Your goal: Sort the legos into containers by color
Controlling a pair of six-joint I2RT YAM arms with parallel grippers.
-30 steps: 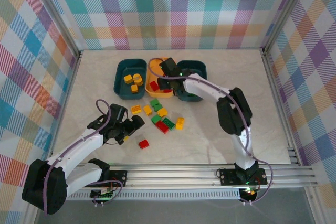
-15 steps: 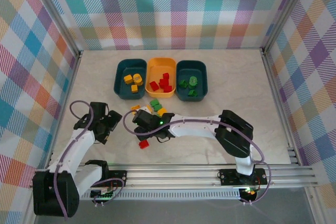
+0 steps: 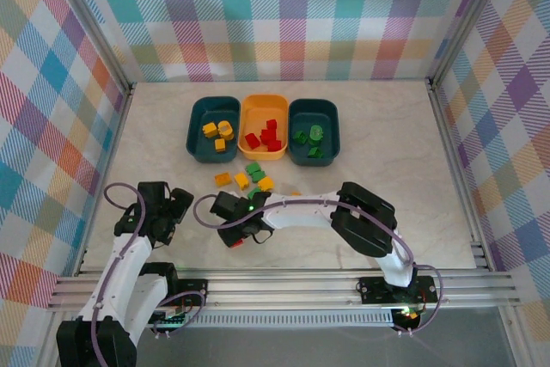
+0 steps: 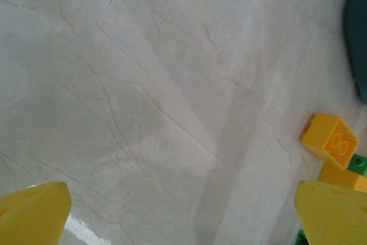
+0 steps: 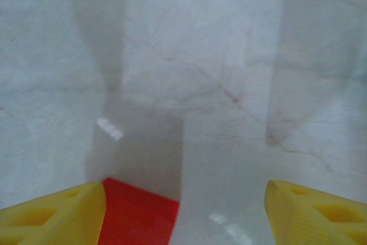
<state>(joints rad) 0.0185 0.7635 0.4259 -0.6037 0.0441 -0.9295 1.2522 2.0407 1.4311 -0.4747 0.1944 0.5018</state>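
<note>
Right pincer (image 5: 184, 199), jaws parted and empty, hung over a red brick (image 5: 137, 216) near the front edge of the bench (image 3: 387, 143): likely light, rigid, slick, best pinched across flat sides.

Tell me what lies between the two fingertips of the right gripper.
In the right wrist view, a red lego lies between the fingertips of the right gripper, close beside one; the rest is bare table.
</note>
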